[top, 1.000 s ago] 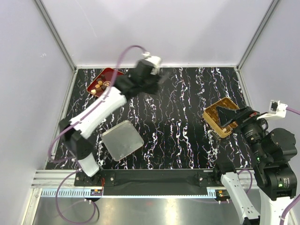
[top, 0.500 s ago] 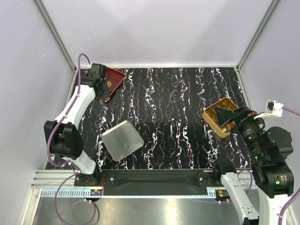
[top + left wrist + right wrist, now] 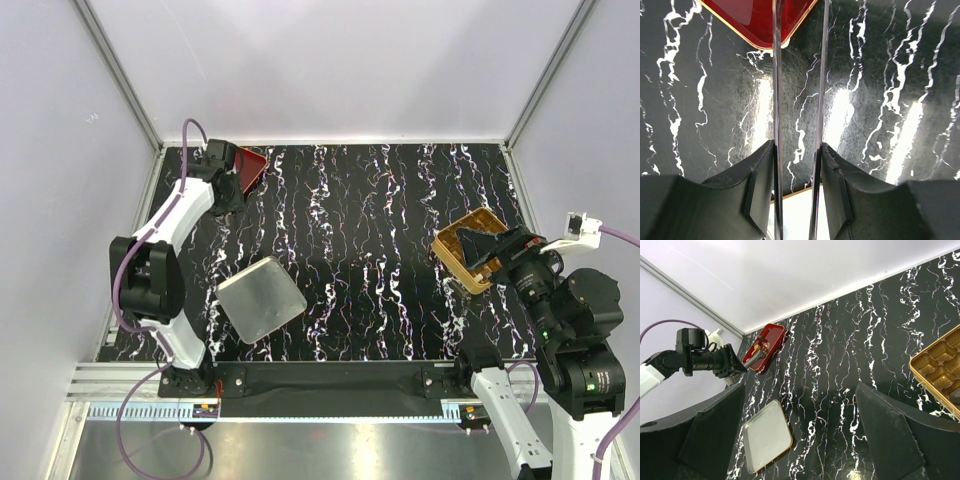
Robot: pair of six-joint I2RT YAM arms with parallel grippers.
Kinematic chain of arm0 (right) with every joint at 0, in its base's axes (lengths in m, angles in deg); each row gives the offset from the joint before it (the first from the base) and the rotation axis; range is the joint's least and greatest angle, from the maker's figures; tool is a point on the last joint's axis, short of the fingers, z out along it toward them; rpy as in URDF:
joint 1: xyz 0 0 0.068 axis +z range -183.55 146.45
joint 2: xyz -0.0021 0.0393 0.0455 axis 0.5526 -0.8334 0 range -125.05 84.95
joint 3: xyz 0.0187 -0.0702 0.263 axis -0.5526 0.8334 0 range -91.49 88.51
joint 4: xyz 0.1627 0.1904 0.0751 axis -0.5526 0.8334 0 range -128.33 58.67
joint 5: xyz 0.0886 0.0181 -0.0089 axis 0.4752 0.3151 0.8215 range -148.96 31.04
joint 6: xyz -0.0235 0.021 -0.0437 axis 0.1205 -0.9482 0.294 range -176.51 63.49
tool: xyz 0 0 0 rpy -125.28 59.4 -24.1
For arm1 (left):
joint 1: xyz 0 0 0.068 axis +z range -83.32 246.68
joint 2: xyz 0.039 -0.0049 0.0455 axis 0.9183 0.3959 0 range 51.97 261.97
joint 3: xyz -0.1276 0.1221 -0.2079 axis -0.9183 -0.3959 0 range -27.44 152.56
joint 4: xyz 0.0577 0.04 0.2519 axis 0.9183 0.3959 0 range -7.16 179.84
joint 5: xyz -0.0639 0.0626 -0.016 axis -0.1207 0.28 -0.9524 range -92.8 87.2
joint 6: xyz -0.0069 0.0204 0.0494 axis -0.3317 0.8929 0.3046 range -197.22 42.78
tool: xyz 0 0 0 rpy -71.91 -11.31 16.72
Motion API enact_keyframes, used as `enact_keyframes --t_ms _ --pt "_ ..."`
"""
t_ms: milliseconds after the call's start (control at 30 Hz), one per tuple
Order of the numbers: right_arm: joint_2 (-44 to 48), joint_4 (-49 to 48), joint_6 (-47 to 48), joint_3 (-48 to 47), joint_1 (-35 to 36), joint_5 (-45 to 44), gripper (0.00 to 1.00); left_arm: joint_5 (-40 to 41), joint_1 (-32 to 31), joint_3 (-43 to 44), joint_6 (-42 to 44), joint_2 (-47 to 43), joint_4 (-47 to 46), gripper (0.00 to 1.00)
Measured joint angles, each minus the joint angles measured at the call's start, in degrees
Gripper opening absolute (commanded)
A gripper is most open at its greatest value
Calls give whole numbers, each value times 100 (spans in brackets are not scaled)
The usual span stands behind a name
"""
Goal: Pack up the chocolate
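Chocolate [image 3: 760,346]: small pieces lying in the red tray [image 3: 772,336], at the far-left corner of the surface [image 3: 380,220].
Left gripper [image 3: 797,147]: clamped on thin tongs [image 3: 776,75], whose blades reach over the tray's edge.
Right gripper [image 3: 800,387]: jaws spread wide, holding nothing, by the gold box [image 3: 940,365] on the right.
Silver plate [image 3: 261,299]: flat on the surface, near left.

Black marbled table [image 3: 380,250] with red tray [image 3: 251,164], silver square lid [image 3: 261,300], gold compartmented box [image 3: 453,258].
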Motion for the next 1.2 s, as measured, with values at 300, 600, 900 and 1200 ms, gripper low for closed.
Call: enact_keyframes --t_ms 300,600,900,1200 --pt "-13 -2 66 0 0 -2 100 20 0 2 17 186 0 43" --pt "-33 -15 87 0 0 -4 100 28 13 37 33 313 17 43" --pt "-33 -20 90 0 0 -7 100 4 66 90 33 387 42 43" --pt "-33 -20 90 2 0 -9 100 -111 133 190 35 433 74 41"
